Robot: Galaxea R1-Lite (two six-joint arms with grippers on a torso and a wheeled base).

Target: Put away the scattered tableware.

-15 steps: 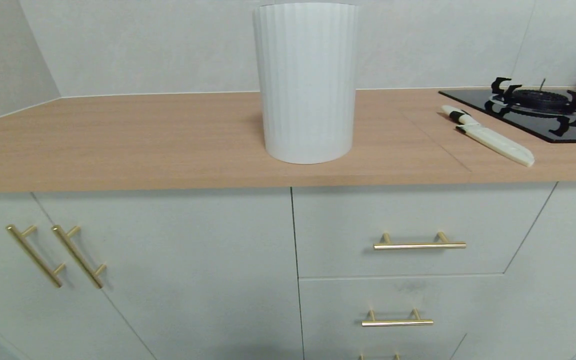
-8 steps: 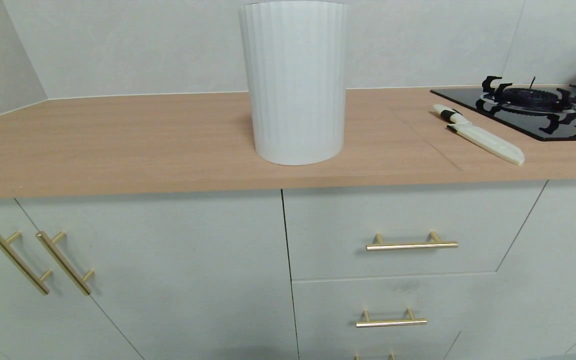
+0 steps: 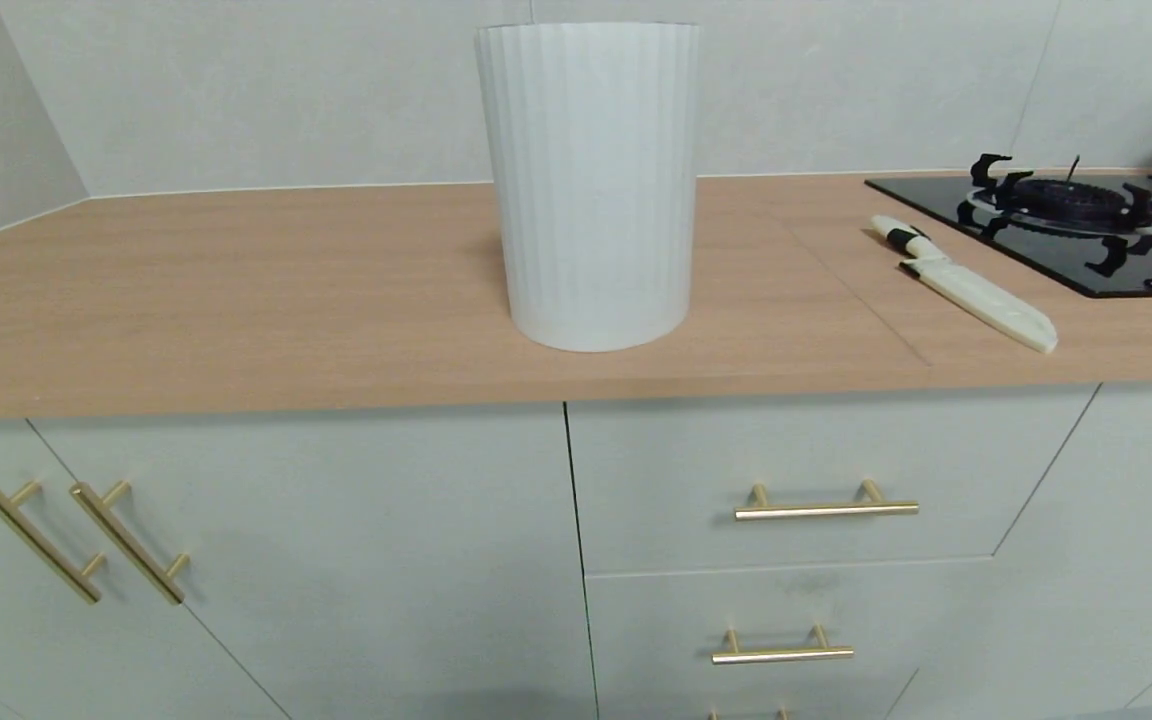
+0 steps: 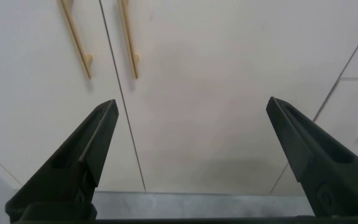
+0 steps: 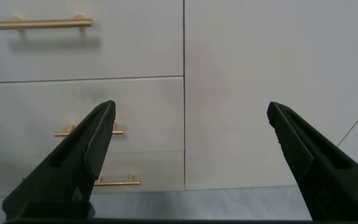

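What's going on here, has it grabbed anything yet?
Nothing is held. The left gripper and right gripper are both open and empty, down in front of the cabinet doors and drawers. On the wooden countertop, a knife lies beside the gas hob, and a tall white ribbed container stands near the front edge.

The head camera stands close in front of the counter [image 3: 236,300], looking forward and slightly down, with the ribbed white container [image 3: 591,190] near the middle and the cabinet front [image 3: 356,540] below it. The left wrist camera looks out between the spread fingers of the left gripper [image 4: 191,102], close to the cabinet front below and left of the container; it shares the paired door handles [image 4: 129,37] with the head view [image 3: 81,540]. The right wrist camera, looking between the parted fingers of the right gripper [image 5: 191,106], faces the front below and right of the container, sharing the drawer handles [image 5: 39,23] [image 3: 826,510].
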